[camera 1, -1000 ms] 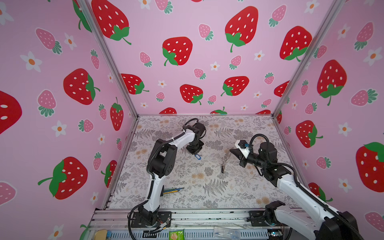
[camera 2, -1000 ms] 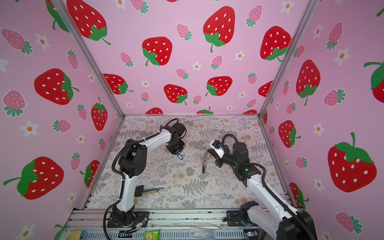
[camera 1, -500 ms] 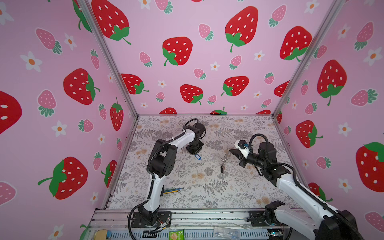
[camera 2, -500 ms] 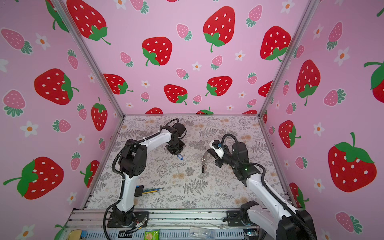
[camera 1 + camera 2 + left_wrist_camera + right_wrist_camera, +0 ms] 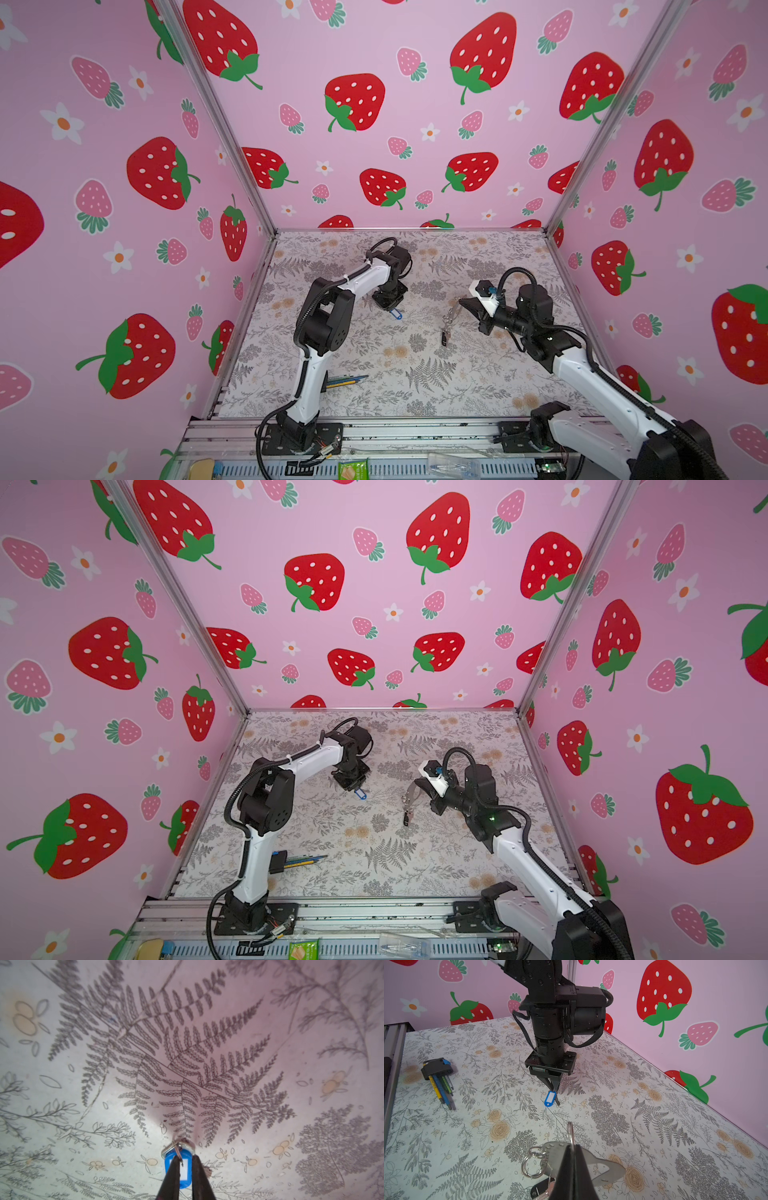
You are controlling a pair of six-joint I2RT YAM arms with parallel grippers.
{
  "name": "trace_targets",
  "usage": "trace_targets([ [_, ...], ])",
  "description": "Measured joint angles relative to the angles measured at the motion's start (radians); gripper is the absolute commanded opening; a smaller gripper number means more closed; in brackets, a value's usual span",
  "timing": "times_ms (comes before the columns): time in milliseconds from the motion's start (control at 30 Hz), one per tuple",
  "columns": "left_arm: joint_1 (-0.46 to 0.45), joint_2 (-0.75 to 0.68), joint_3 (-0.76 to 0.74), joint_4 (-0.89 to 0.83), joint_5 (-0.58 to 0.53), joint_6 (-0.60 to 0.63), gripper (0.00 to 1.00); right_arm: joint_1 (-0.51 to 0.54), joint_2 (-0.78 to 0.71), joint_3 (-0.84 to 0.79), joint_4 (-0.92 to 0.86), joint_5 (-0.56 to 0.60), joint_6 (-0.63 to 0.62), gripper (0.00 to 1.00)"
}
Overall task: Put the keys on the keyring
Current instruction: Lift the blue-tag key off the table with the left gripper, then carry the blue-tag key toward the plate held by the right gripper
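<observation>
I am at the pick-up of the second key. My left pincer (image 5: 185, 1158) points straight down at the table (image 5: 415, 386), its jaws nearly together astride the blue-tagged key (image 5: 549, 1098), which lies on the table. I cannot tell whether they actually pinch the tag. My right pincer (image 5: 572, 1148) is clamped on the silver metal keyring (image 5: 604, 1169), held in the air well apart from the left arm. The black-tagged key (image 5: 538, 1189) seemingly hangs from the metal rings (image 5: 532, 1164) at its edge. Next, I judge, I need a firm hold on the tag and a lift, then a careful alignment of both arms to bring the key to a free ring. The hex-key bundle (image 5: 438, 1072) is no part of this.
</observation>
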Motion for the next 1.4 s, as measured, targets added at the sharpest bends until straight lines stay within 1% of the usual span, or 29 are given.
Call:
trace_targets([
  [200,0.0,0.0,0.0,-0.003,0.0,0.002,0.19,0.0,0.0,0.0,0.0,0.0,0.0,0.0],
  [533,0.0,0.016,0.0,-0.006,-0.001,0.006,0.16,0.0,0.005,0.0,0.0,0.0,0.0,0.0],
  [667,0.0,0.016,0.0,-0.007,0.0,0.008,0.11,0.0,0.007,0.0,0.0,0.0,0.0,0.0],
  [733,0.0,0.016,0.0,-0.007,0.0,0.014,0.03,0.0,0.007,0.0,0.0,0.0,0.0,0.0],
  [800,0.0,0.016,0.0,-0.01,-0.002,0.02,0.0,0.0,0.008,0.0,0.0,0.0,0.0,0.0],
  [1000,0.0,0.015,0.002,-0.013,-0.002,0.056,0.0,0.0,0.008,-0.001,0.0,0.0,0.0,0.0],
  [1100,0.0,0.006,0.002,-0.014,-0.005,0.107,0.0,0.0,0.008,-0.001,0.0,0.002,0.0,0.0],
  [1200,0.0,-0.026,0.002,-0.014,-0.008,0.194,0.0,0.0,0.008,-0.002,0.0,0.006,0.0,0.0],
  [1267,0.0,-0.068,0.002,-0.009,-0.011,0.277,0.0,0.0,0.008,-0.002,0.0,0.01,0.0,0.0],
  [1400,0.0,-0.198,-0.025,0.045,-0.019,0.498,0.0,0.0,0.009,0.002,-0.01,0.018,-0.004,0.0],
])
